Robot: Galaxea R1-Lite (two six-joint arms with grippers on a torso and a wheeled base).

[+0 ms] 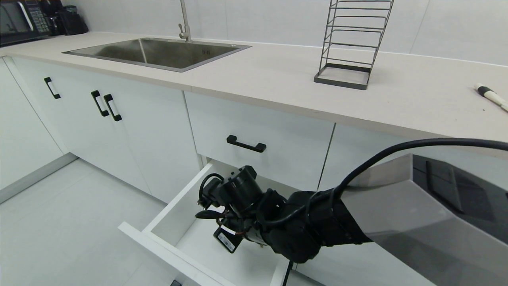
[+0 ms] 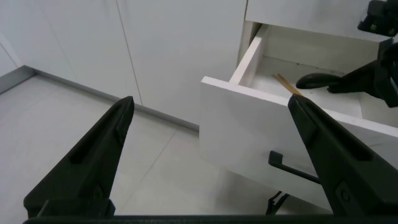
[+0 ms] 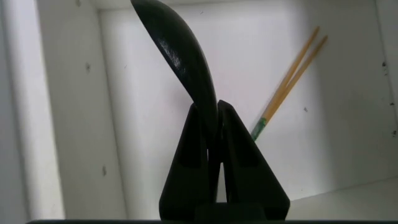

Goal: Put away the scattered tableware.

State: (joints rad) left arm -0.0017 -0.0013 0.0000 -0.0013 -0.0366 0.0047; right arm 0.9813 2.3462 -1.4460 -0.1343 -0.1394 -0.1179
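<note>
Overhead, the right arm (image 1: 301, 226) hides much of the open drawer (image 1: 158, 243), the black spoon (image 1: 205, 215) poking out leftward above its floor. From the left wrist, the left gripper (image 2: 211, 106) stands wide apart; the drawer front cuts off the chopsticks (image 2: 287, 84). From the right wrist, the right gripper (image 3: 213, 111) is clamped on the spoon's handle, bowl pointing away and to the left, fingers (image 3: 186, 162) hiding the slanting chopsticks' lower ends.

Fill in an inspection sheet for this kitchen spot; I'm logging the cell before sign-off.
Surface: pale countertop with a sink.
Job's things: black spoon held over the open drawer; chopsticks inside it; one utensil on the countertop.
Clutter: wire rack.
Grippers: right gripper shut on the spoon; left gripper open, facing the drawer front.
Cables: black cable along the right arm.
Surroundings: white cabinets, microwave.
</note>
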